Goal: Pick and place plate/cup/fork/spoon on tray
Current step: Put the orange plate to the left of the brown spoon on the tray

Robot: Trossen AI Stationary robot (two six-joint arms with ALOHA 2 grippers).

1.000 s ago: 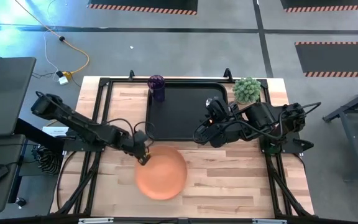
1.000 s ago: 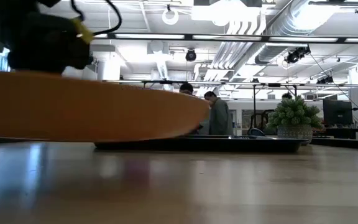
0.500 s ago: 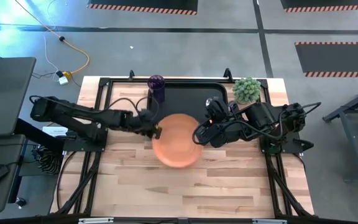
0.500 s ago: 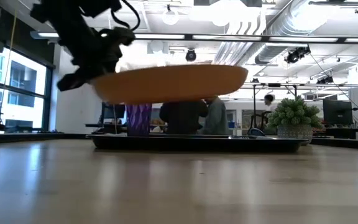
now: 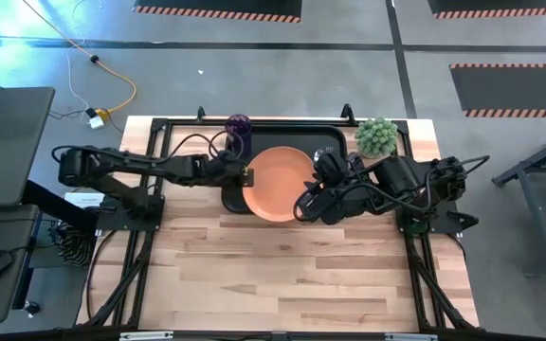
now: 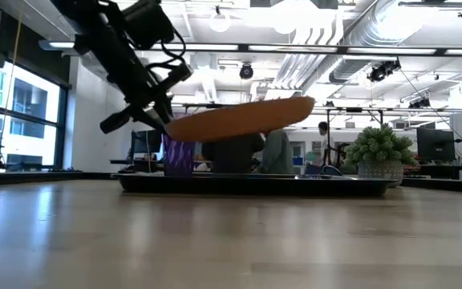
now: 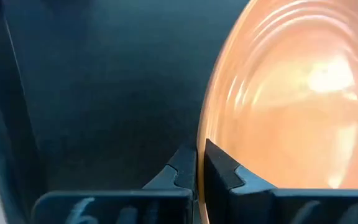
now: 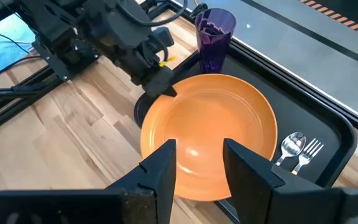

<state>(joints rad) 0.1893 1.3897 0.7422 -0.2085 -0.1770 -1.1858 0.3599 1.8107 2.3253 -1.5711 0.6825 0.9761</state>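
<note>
My left gripper (image 5: 243, 176) is shut on the round orange plate (image 5: 281, 184), which it holds over the black tray (image 5: 287, 138). In the low view the plate (image 6: 239, 119) hangs above the tray (image 6: 263, 186). The purple cup (image 5: 239, 126) stands in the tray's far left corner. The spoon (image 8: 289, 148) and fork (image 8: 308, 152) lie side by side on the tray's right part. My right gripper (image 8: 199, 165) is open and empty, above the plate's right side. My left gripper pinches the plate's left rim (image 7: 199, 146) between its two fingers, one on each face. The fingers (image 8: 160, 84) reach in at a steep downward slant from the table's left. The plate is lifted clear of the tray and tilted, its free right edge (image 6: 307, 103) higher than the held edge.
A green bushy plant (image 5: 376, 137) stands at the tray's far right corner and shows in the low view (image 6: 379, 152). Bare wooden table (image 5: 282, 275) lies on the near side of the tray. People stand in the room behind the table.
My left gripper has carried the plate from the middle of the table up and toward the far edge and the right, over the tray. The plate stays lifted clear and has tipped, its free edge now higher. My right arm has kept still.
</note>
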